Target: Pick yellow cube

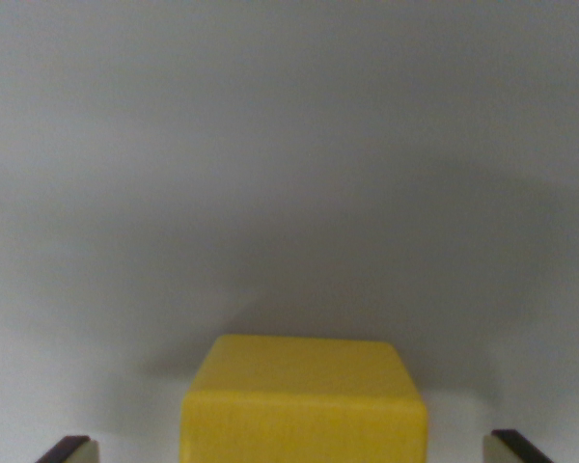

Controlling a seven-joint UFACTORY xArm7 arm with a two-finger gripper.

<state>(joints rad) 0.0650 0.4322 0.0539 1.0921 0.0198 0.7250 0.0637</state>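
The yellow cube (304,400) sat on the desk (289,145) between the jaws, which stood spread wide and held nothing, each tip well clear of its sides. Step judged: alignment before grasp; next, a slight descent, then closing squarely

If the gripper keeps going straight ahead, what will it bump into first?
Probably the yellow cube. It sits between the open gripper fingertips, so they would likely pass beside it and reach the grey surface, though depth is unclear.

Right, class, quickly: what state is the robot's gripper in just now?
Gripper: open, holding nothing. Its fingertips stand apart on either side of the yellow cube, with a gap at each side.
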